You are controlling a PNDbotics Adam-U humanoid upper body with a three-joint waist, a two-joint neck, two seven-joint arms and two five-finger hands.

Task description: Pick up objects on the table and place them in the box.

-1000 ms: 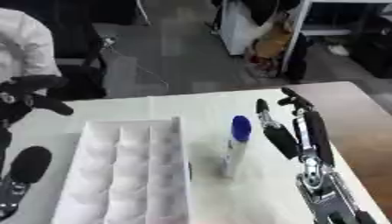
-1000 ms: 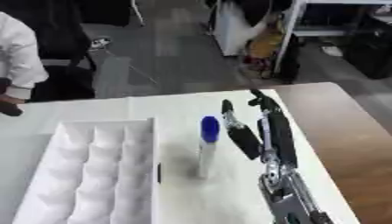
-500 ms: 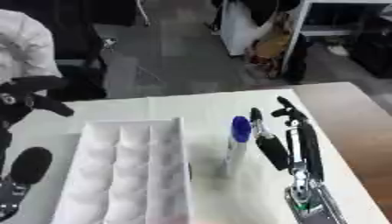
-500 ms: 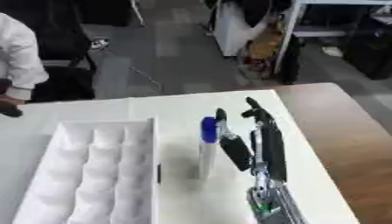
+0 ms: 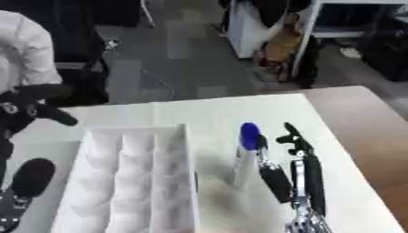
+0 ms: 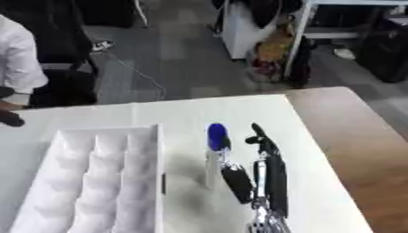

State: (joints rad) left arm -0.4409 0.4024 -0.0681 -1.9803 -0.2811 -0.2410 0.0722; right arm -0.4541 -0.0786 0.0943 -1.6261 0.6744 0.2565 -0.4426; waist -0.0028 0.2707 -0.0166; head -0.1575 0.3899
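Matt white surfaces, glossy black hand

The box looks matt white like the smooth table; the bottle has a glossy blue cap; the right hand is shiny black.

Beyond the table's far edge, well ahead of the right hand, lies a grey floor. A white cabinet stands there, with a tan bag beside a white post.

Right robot hand beside upright white bottle with blue cap, fingers straight. White divided box left of bottle on white bench.
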